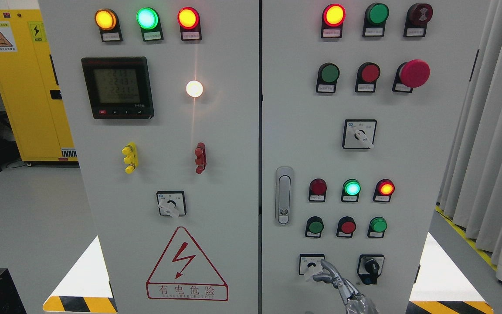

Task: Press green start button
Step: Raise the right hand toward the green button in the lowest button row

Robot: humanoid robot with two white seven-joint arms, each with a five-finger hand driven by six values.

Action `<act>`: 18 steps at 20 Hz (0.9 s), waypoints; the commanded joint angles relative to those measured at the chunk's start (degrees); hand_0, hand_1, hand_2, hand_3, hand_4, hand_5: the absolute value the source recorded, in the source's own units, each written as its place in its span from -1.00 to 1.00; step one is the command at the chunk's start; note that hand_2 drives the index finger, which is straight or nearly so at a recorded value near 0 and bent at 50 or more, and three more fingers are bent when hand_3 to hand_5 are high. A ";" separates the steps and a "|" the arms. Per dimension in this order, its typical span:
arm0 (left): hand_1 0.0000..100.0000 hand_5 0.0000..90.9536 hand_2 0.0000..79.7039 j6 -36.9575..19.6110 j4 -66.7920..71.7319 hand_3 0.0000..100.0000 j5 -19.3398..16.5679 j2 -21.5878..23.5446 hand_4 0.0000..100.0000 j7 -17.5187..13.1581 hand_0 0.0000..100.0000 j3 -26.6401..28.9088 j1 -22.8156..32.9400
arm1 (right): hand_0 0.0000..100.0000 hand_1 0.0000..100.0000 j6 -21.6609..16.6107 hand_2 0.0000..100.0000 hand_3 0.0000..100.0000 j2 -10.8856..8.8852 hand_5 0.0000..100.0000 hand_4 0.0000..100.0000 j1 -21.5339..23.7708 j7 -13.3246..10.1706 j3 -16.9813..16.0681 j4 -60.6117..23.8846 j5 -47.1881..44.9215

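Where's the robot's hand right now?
In the head view, its right hand is at the bottom of the right door, fingertips at the white rotary switch.

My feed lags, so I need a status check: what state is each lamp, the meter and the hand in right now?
Left door top lamps: amber, green, red all lit.
White lamp: lit.
Meter: display on, digits unreadable.
Right door top red lamp: lit.
Mid-row green lamp: lit.
Right hand: fingers extended by the lower-left selector switch.

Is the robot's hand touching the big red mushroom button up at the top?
No, the right hand is low on the panel by the white selector switch, far below the big red mushroom button.
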 commanded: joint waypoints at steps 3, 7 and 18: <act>0.11 -1.00 -1.00 0.05 0.00 -1.00 0.00 0.06 -1.00 -0.07 -0.76 -0.07 0.01 | 0.08 0.66 -0.11 -1.00 0.91 1.58 1.00 1.00 -2.94 0.24 -0.60 0.86 6.50; 0.11 -1.00 -1.00 0.05 0.00 -1.00 0.00 0.06 -1.00 -0.07 -0.76 -0.07 0.01 | 0.15 0.67 0.24 -1.00 0.91 1.50 1.00 1.00 -6.45 0.41 -0.69 1.47 7.47; 0.11 -1.00 -1.00 0.05 0.00 -1.00 0.00 0.06 -1.00 -0.07 -0.76 0.02 0.01 | 0.27 0.69 0.94 -1.00 0.92 1.58 1.00 1.00 -8.83 0.24 -1.13 3.93 12.66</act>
